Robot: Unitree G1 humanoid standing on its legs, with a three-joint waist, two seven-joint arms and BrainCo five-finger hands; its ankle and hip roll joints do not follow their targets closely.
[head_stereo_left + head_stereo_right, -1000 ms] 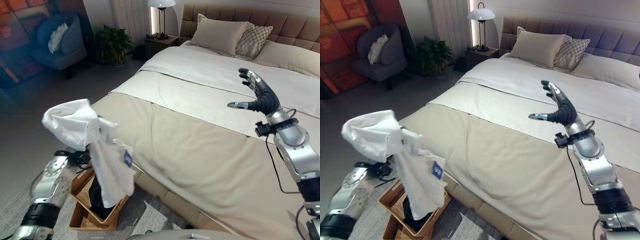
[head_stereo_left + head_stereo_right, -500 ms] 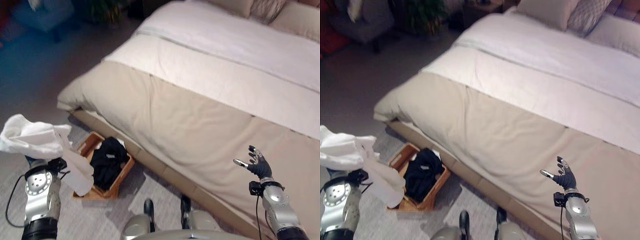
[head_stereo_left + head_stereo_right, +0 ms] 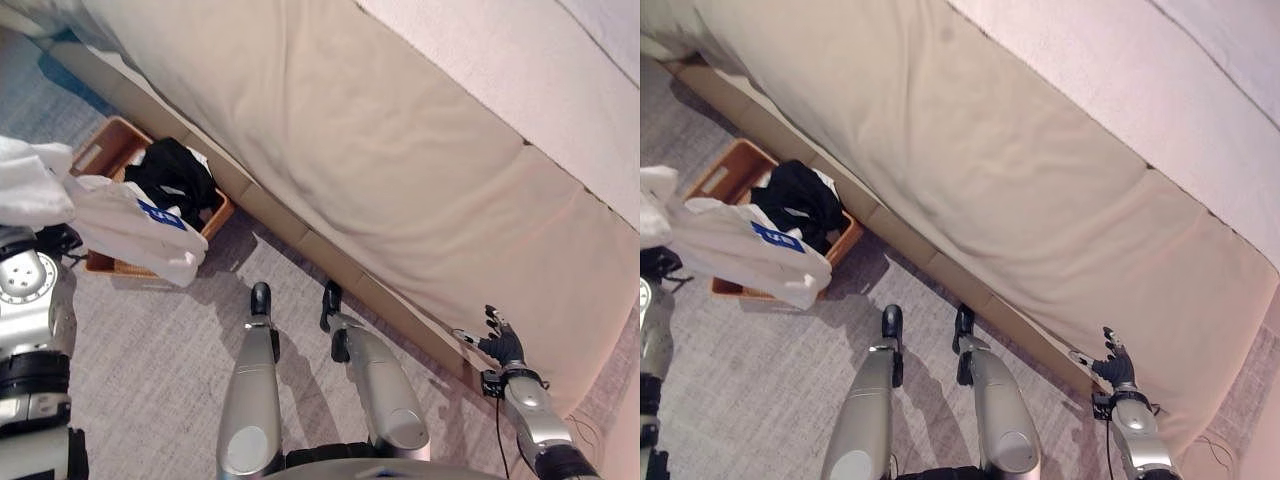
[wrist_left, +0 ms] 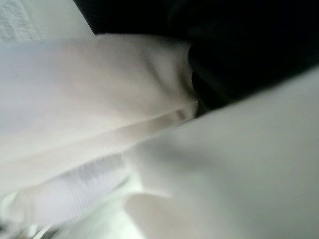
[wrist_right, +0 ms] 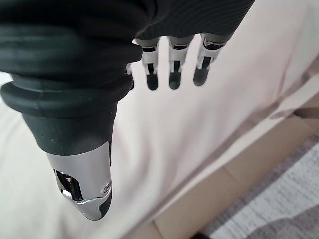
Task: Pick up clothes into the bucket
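A crumpled white garment (image 3: 120, 225) with a small blue patch hung in soft folds from the left robot hand, draping over the near rim of the rectangular woven wicker basket (image 3: 108, 155) on the grey carpet (image 3: 150, 370); that hand's fingers were buried in the cloth, so I cannot tell how they stood. A bunched black garment (image 3: 172, 175) already lay inside the basket, which sat just beside the bed's base. The right robot hand (image 3: 498, 343) hovered with its fingers straight and spread, holding nothing, close to the smooth beige quilted cover at the edge of the bed (image 3: 380, 170).
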